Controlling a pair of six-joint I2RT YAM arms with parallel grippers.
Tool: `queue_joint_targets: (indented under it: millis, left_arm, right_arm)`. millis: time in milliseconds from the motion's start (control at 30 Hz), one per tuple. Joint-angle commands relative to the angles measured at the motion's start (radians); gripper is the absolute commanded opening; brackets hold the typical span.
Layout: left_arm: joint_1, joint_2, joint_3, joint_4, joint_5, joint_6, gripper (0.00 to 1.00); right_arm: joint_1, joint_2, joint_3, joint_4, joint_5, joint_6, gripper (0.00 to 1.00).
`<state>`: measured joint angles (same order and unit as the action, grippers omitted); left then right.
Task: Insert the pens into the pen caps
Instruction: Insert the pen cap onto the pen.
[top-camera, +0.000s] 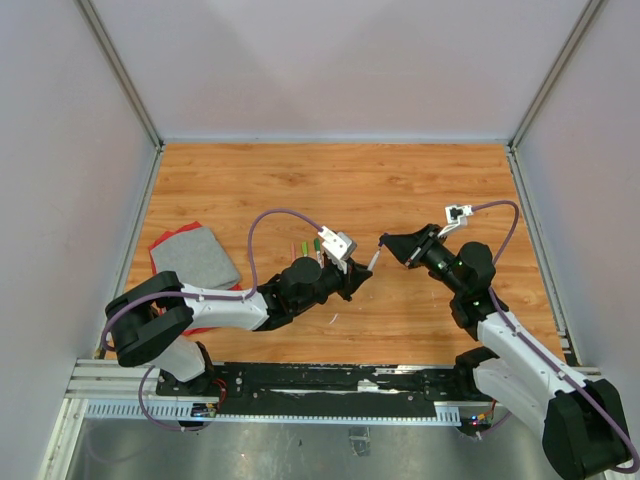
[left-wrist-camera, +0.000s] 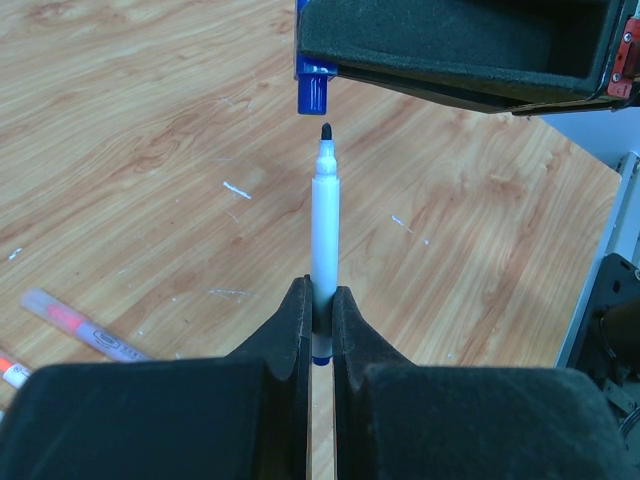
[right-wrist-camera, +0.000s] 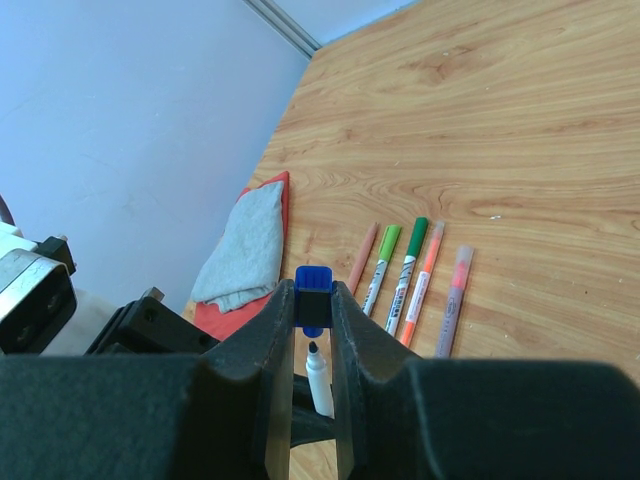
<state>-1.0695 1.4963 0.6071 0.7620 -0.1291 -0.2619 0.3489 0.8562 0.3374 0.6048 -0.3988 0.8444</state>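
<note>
My left gripper (left-wrist-camera: 320, 300) is shut on a white pen with a blue end (left-wrist-camera: 325, 230), its black tip pointing at the blue pen cap (left-wrist-camera: 311, 92). My right gripper (right-wrist-camera: 313, 300) is shut on that blue cap (right-wrist-camera: 313, 285), with the pen's tip (right-wrist-camera: 316, 365) just below the cap's mouth. A small gap separates tip and cap. In the top view the two grippers meet above the table's middle, the left gripper (top-camera: 357, 272) holding the pen (top-camera: 373, 260) toward the right gripper (top-camera: 388, 245).
Several capped pens (right-wrist-camera: 400, 275) in salmon, green, orange and pink lie side by side on the wooden table (top-camera: 400, 190). A grey cloth on a red cloth (top-camera: 192, 258) lies at the left. The pens (left-wrist-camera: 80, 325) lie to the left of the left gripper.
</note>
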Motion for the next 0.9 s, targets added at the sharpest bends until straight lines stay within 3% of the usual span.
queue_joint_targets:
  millis: [0, 867]
  left_arm:
    - [-0.005, 0.004, 0.000, 0.043, -0.009, 0.021, 0.01]
    - [-0.006, 0.008, 0.004, 0.040, -0.009, 0.023, 0.00]
  right_arm:
    - [0.010, -0.019, 0.017, 0.004, 0.007, -0.004, 0.01]
    - [0.010, -0.010, 0.033, -0.042, -0.052, -0.024, 0.00]
